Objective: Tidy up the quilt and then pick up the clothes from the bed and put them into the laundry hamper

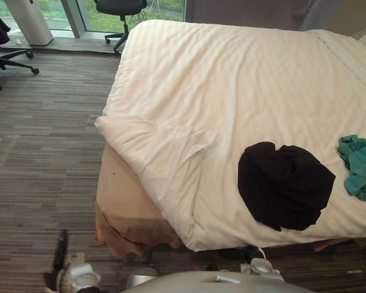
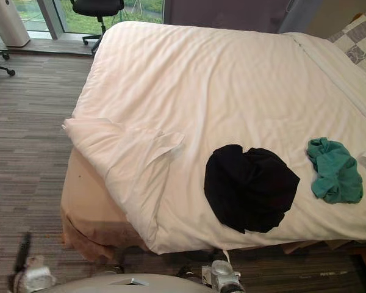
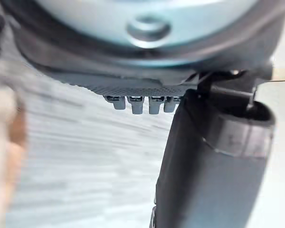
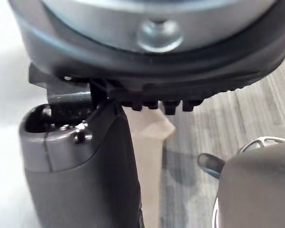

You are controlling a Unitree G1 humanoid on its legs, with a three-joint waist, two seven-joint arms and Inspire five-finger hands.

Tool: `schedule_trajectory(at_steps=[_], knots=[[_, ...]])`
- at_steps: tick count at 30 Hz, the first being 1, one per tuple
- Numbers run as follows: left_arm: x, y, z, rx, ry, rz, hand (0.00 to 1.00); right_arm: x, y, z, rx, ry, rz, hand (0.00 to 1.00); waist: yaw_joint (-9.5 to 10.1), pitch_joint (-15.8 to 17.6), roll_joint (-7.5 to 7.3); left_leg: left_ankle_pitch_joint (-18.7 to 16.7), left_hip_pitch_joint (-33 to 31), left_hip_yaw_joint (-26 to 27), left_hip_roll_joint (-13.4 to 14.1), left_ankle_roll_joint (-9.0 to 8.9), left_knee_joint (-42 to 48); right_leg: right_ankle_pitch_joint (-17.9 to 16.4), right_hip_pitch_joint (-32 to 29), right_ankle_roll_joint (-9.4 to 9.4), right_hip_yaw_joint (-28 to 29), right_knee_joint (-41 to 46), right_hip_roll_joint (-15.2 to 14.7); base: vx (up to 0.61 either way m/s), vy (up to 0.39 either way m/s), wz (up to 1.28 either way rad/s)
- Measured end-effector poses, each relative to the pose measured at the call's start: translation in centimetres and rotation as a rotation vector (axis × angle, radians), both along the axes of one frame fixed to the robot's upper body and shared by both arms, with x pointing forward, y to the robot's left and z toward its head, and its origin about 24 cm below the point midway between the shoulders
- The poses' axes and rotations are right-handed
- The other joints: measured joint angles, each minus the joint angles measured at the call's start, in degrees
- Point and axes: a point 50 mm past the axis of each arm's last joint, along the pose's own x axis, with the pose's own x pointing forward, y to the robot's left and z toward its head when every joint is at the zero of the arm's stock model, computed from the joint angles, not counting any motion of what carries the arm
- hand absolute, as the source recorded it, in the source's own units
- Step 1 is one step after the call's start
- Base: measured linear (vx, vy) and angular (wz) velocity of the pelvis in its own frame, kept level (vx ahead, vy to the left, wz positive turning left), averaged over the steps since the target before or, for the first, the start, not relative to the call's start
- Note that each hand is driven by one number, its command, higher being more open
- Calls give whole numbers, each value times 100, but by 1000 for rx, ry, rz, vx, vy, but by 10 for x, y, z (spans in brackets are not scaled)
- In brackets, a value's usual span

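Low at the near left, the left hand (image 1: 76, 279) hangs empty with straight fingers; the right hand (image 4: 85, 166) looks likewise relaxed and empty. Ahead on the bed (image 1: 125, 207), the quilt (image 1: 232, 79) has its near-left corner (image 1: 152, 146) folded back along a diagonal, nearer the left hand. The black garment (image 1: 283, 186) and green garment (image 1: 360, 165) sit rightward, just apart, closer to the right hand.

1. Floor (image 1: 43, 152): striped grey-brown carpet, covering the left side and the near edge.
2. Window (image 1: 165, 9): along the far wall, with green showing outside.
3. Chair (image 1: 119, 7): black, on castors, standing at the window.
4. Second chair (image 1: 0, 55): black, at the far left, well apart from the first.
5. White column (image 1: 30, 21): upright by the window, between the two chairs.
6. Pillow (image 2: 360, 39): checked grey and white, at the far right corner.
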Motion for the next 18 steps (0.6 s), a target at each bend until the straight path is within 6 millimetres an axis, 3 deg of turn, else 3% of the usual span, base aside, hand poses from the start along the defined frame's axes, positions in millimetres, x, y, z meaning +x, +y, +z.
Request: schedule_trajectory(at_steps=[2, 8, 12, 14, 16, 17, 18], knots=[[15, 25, 36, 204, 3, -31, 100, -1, -1, 0, -6, -2, 12, 100, 12, -76, -8, 15, -19, -84, -40, 23, -26, 0, 16, 1, -78, 2, -15, 26, 50, 17], [41, 50, 84, 419, -31, -55, 100, 1, -5, 1, -4, -7, 25, 100, 47, -138, 58, 6, -99, -96, -122, 56, 11, 46, -64, 40, -70, 4, -95, 11, 53, 2], [94, 51, 134, 719, 119, -334, 100, 0, -10, 2, -1, -4, 31, 100, 84, -137, 62, -83, -137, -69, -117, 95, 229, 118, -66, 21, -16, 17, -136, -28, 55, -5], [140, 42, 182, 1001, 197, -540, 100, 1, -10, 2, 2, -6, 33, 100, 86, -121, 101, -169, -179, 38, -71, 108, 407, 200, -100, -18, 117, 15, -136, -82, 41, -26], [164, 29, 211, 1155, 193, -631, 100, 3, -10, 3, 4, -16, 34, 100, 8, -123, 141, -223, -199, 136, -58, 103, 485, 266, -151, -17, 240, 0, -124, -87, 36, -28], [191, 6, 245, 1231, 106, -673, 100, 2, -11, 3, 5, -19, 26, 100, 3, -130, 152, -297, -242, 248, -55, 108, 561, 285, -184, -6, 300, -15, -108, -113, 52, -25], [206, -21, 277, 1395, 80, -750, 100, -2, -11, 1, 11, -2, 27, 100, -19, -159, 133, -355, -401, 162, -81, 129, 684, 279, -195, 3, 341, 9, -173, -90, 55, -21]])
